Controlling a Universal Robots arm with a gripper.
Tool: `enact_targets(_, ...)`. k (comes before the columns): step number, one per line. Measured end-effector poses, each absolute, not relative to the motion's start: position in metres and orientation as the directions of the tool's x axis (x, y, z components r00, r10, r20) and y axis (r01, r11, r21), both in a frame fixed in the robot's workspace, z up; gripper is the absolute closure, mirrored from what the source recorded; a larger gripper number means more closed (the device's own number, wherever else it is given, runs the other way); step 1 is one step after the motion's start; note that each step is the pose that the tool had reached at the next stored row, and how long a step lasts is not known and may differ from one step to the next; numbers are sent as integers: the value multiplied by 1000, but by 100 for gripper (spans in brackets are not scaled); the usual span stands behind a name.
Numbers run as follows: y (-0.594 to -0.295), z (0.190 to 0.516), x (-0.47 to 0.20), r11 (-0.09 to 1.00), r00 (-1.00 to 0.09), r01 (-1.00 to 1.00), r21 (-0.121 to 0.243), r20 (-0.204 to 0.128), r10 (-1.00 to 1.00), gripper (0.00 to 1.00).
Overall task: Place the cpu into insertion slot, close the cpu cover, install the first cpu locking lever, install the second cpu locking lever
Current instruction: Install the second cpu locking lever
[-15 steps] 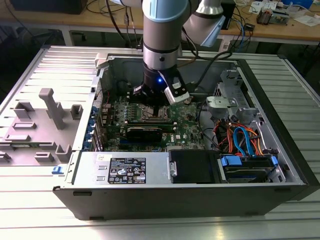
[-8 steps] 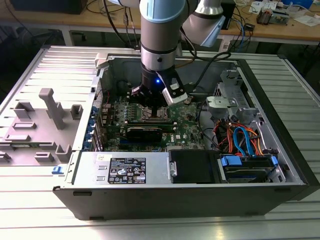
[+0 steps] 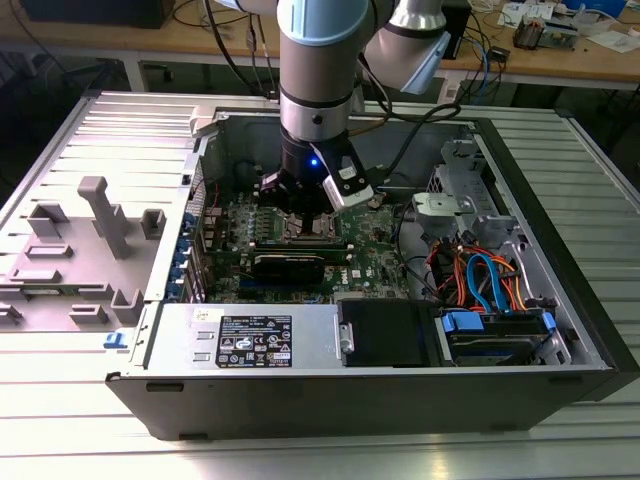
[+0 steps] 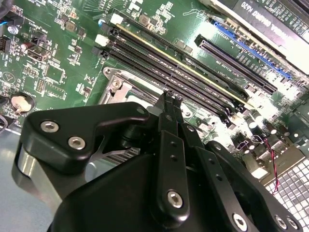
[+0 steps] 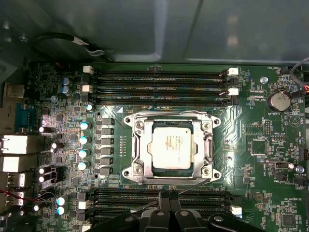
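Note:
In the first wrist view the cpu (image 5: 170, 146) lies flat in the insertion slot (image 5: 129, 121) on the green motherboard. The silvery cpu cover (image 5: 137, 145) is folded down around it, and the chip's metal top shows through the cut-out. A thin metal locking lever (image 5: 195, 186) runs slantwise along the socket's edge nearest the gripper. My gripper (image 5: 169, 197) is shut, its black fingertips together right at this lever. The rod is not pinched between them. The second wrist view shows the gripper (image 4: 169, 99) low beside a socket corner (image 4: 116, 87). In the exterior view the gripper (image 3: 305, 215) hangs over the socket inside the open computer case.
Long black memory slots (image 5: 159, 84) flank the socket on two sides. A silver power supply (image 3: 250, 340) lies along the case's front, and a drive bay with orange and blue cables (image 3: 480, 280) is at the exterior view's right. The case walls (image 3: 540, 210) close in around the arm.

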State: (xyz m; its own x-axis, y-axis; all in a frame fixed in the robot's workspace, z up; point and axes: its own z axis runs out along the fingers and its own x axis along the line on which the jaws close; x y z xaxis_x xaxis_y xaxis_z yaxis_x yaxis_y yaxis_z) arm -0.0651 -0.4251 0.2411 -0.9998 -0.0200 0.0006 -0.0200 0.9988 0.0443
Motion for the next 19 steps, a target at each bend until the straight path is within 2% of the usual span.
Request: enact_targets(19, -426, 243, -65, 999, -1000, -20, 46, 2, -20, 89)
